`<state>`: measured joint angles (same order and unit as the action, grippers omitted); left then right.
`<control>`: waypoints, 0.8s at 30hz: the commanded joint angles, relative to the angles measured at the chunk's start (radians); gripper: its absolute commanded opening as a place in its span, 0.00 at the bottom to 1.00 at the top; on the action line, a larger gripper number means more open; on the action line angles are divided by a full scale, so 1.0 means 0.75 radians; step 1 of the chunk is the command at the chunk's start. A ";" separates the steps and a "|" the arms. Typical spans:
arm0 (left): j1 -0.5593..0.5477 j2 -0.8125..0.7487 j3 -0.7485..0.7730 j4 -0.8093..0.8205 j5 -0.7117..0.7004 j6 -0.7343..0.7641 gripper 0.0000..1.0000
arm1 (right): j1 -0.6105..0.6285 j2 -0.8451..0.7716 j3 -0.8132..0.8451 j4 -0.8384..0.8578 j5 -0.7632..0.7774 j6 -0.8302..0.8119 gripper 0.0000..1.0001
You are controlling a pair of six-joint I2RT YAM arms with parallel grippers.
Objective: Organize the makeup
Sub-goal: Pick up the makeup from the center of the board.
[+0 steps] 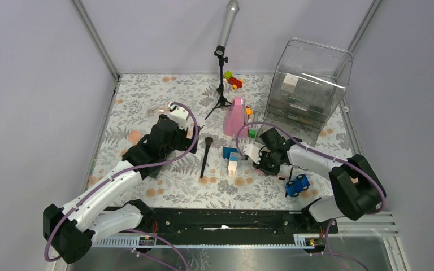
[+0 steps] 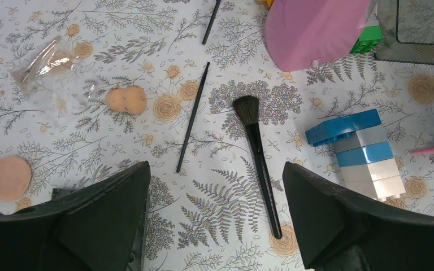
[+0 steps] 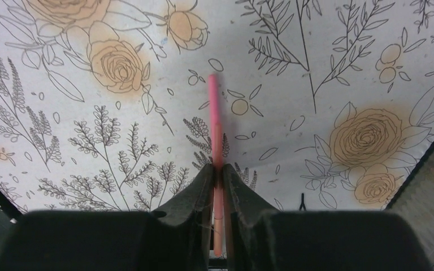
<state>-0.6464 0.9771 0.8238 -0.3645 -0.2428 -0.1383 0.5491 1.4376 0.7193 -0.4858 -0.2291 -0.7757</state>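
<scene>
Slim pink pencil (image 3: 215, 124), pointing away across the floral worktop (image 3: 344, 68). Closing on its middle: right claw (image 3: 217, 172). Spread wide and empty above a black brush (image 2: 258, 152): left claw (image 2: 216, 169)

Top external: high above near edge, looks down over whole table (image 1: 175, 183). Left wrist: moderately close, looks down; shares black brush (image 2: 258, 158), block stack (image 2: 361, 152) with top. Right wrist: very close to tabletop, pink pencil (image 3: 215, 118) central.
</scene>
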 commanded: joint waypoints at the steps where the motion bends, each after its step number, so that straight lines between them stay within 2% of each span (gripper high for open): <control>1: 0.008 -0.014 -0.004 0.042 0.002 0.013 0.99 | 0.009 0.044 0.041 0.022 -0.093 0.066 0.16; 3: 0.007 -0.014 -0.004 0.042 -0.001 0.013 0.99 | 0.010 0.070 0.073 0.047 -0.109 0.156 0.14; 8: 0.007 -0.013 -0.004 0.042 0.001 0.013 0.99 | 0.010 0.177 0.169 0.052 -0.048 0.395 0.00; 13: 0.006 -0.012 -0.004 0.042 0.003 0.013 0.99 | 0.011 0.217 0.196 0.058 0.001 0.491 0.00; 19: 0.007 -0.010 -0.004 0.042 0.002 0.013 0.99 | 0.010 0.080 0.171 0.126 0.060 0.549 0.00; 24: 0.007 -0.010 -0.004 0.042 0.001 0.013 0.99 | 0.010 -0.046 0.156 0.158 0.214 0.571 0.00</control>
<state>-0.6460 0.9771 0.8238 -0.3645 -0.2428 -0.1383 0.5499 1.4975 0.8383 -0.4080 -0.1757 -0.3836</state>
